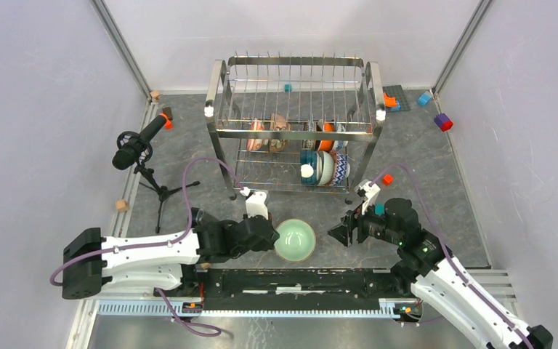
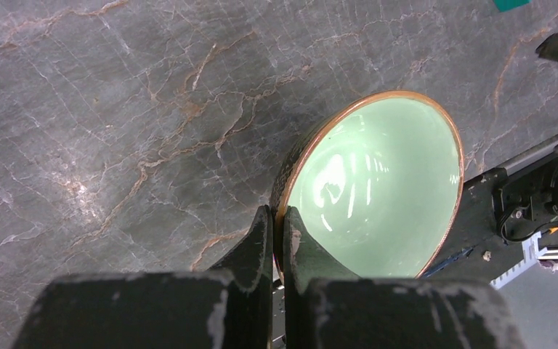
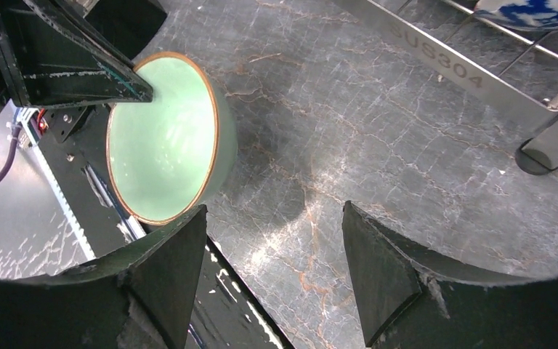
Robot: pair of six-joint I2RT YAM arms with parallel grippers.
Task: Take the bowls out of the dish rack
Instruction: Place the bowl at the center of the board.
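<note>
**A:** Bowls first: where is the pale green bowl (image 2: pixel 378 182)?

**B:** In the left hand (image 2: pixel 277 240), which is pinched shut on its copper-edged rim, 1 finger inside and 1 outside. The bowl sticks out ahead of the fingers (image 2: pixel 258 247), low over the desk (image 2: pixel 116 145).

**A:** Is its foot down?

**B:** I can't tell. I'd lower it until it sits flat, then ease the fingers apart and lift straight up, so the rim isn't dragged or tipped.

**A:** And the right hand (image 3: pixel 275 218)?

**B:** Wide open and holding nothing, with bare desk between its fingers. The green bowl lies off to its left, apart from it.

**A:** What remains?

**B:** Several bowls (image 1: pixel 325 167) stand on edge in the dish rack (image 1: pixel 296 62), beyond both hands.
</note>
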